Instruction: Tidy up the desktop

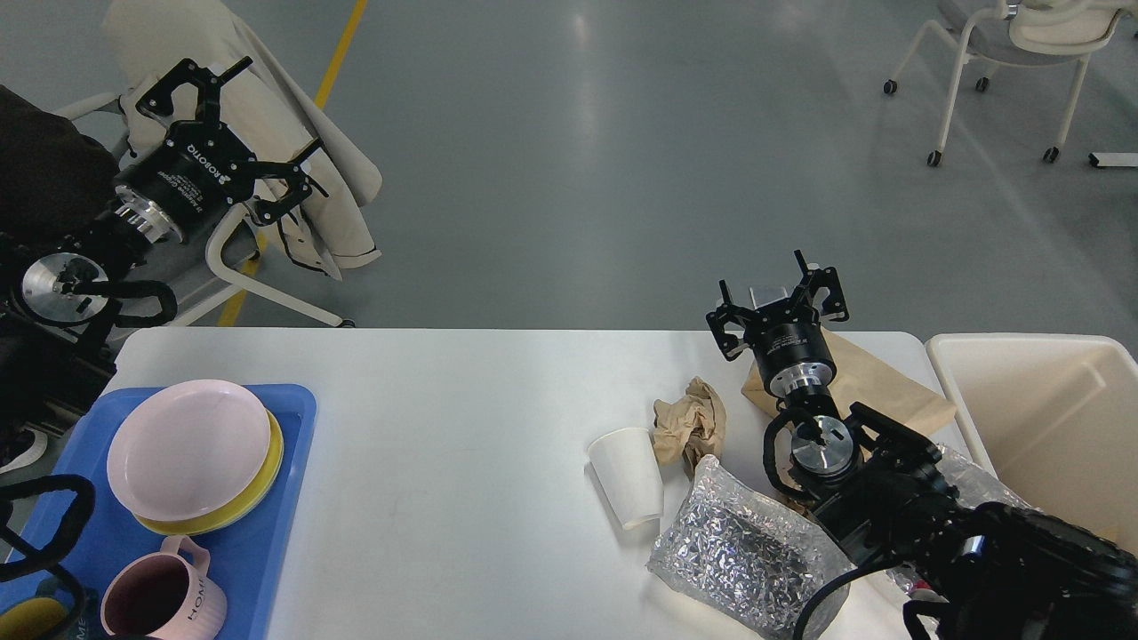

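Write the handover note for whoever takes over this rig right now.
Left gripper: jaws open, empty, raised off the table's left edge.
Right gripper: jaws open, empty, over the brown paper bag.
Done: pink plate on yellow plate and pink mug sit on the blue tray.
Left on the desktop: white paper cup, crumpled brown paper, bubble wrap, the bag. Bin stands at the right.

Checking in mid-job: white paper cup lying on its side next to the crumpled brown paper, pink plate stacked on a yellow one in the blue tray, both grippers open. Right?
One slip: the white paper cup is on its side. The head view shows it lying on the desktop. The rest holds too: crumpled brown paper beside it, pink plate on the yellow one in the blue tray, left gripper and right gripper open.
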You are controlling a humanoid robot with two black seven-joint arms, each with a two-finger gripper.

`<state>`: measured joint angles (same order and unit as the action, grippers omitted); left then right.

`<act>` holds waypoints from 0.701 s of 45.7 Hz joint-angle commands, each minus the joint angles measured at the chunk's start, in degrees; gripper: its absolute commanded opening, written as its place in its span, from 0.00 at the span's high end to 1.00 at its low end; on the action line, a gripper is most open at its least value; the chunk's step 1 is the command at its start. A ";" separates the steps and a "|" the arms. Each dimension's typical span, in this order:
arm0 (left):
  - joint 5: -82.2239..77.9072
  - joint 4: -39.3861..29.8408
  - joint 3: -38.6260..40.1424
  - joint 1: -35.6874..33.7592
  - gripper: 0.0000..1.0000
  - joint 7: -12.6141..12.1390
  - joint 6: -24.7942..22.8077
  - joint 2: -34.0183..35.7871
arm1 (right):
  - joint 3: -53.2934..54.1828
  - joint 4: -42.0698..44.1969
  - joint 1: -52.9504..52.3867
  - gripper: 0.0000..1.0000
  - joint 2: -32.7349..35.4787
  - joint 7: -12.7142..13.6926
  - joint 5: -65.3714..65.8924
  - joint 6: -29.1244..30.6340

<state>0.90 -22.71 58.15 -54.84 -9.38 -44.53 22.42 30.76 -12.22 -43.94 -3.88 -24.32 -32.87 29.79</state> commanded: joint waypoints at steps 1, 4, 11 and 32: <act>-0.02 0.04 -0.05 0.26 0.03 0.33 0.76 -0.53 | 0.00 0.00 0.00 0.00 -0.08 -0.02 0.00 0.00; -0.02 0.13 -0.14 0.61 0.03 0.33 1.02 -1.32 | 0.00 0.00 0.00 0.00 0.01 0.06 0.00 0.00; 0.50 0.13 0.04 4.12 0.03 2.69 1.29 -3.78 | 0.00 0.00 0.00 0.00 0.01 -0.03 0.00 0.00; 1.12 0.21 -0.14 15.11 0.00 13.69 1.46 -10.02 | 0.00 0.09 0.00 0.00 0.01 0.06 0.00 -0.09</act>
<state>2.03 -22.54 57.98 -40.74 4.20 -43.26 13.58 30.76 -12.15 -43.95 -3.88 -24.32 -32.84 29.77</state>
